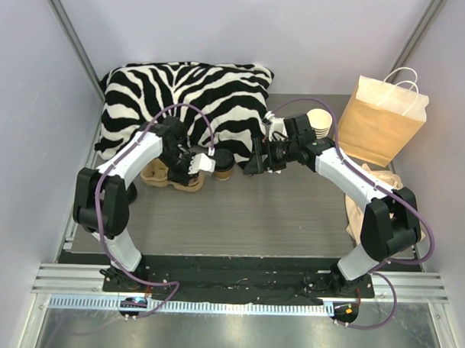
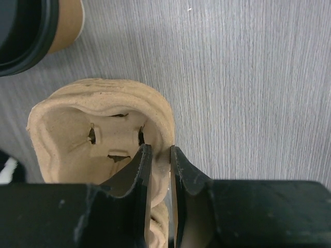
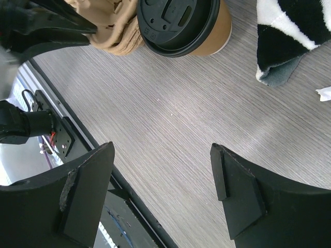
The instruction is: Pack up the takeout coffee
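Left fingers: pressed together on one wall of the pulp carrier; one finger inside a pocket, the other outside the rim.
Right fingers: spread wide above bare desk.
Takeout coffee: upright on the desk, just beside the carrier's end, between the two sets of fingers and near the front edge of the zebra cushion; held by neither.
Cup material: smooth tan-brown paper, tapered wall; round black plastic lid with raised rim and moulded recesses on top.
Carrier material: tan moulded fibre, matte and rough; rounded ribbed edges, slotted pocket floor.
Desk surface: grey, with fine straight wood grain.
Cushion: soft fabric, black and white stripes, at the far left of the desk.
Other items: brown paper bag with white cord handles, upright at far right; stack of lidless cups just beside it.
Left arm pose: elbow raised at the left, forearm angled inward, wrist bent down over the carrier.
Right arm pose: elbow raised at the right, forearm stretched inward to mid-desk, fingers low and pointing toward the coffee.
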Tool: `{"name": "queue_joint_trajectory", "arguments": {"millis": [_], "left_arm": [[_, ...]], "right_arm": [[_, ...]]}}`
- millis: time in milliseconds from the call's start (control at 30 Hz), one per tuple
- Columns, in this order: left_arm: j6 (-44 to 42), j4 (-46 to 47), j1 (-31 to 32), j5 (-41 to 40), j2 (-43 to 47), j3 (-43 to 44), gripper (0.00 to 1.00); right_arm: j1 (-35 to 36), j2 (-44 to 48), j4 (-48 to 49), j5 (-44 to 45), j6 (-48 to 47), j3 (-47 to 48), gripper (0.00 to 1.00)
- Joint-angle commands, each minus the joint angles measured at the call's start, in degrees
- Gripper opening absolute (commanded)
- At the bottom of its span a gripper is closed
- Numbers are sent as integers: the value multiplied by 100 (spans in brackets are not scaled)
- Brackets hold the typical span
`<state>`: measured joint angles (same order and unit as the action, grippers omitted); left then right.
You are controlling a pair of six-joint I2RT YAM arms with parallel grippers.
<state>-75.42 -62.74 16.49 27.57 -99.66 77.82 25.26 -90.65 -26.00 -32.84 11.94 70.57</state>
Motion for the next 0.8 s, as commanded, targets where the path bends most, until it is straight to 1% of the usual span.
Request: {"name": "queue_joint_trajectory", "arguments": {"millis": [0,333,633,767], "left_arm": [[27,-150,21,47,534,145,0],[185,-344,21,3,781,453,0],[124,-836,38,73,1018,708,0],[439,-968,74,178,931,892,0]], "right_arm": [[-21,171,16,-117,-26,63,83],[-21,144,16,-161,-17,124,84],[-21,127,25,-188,1,168,83],[-21,109,33,-188,10,177,83]]}}
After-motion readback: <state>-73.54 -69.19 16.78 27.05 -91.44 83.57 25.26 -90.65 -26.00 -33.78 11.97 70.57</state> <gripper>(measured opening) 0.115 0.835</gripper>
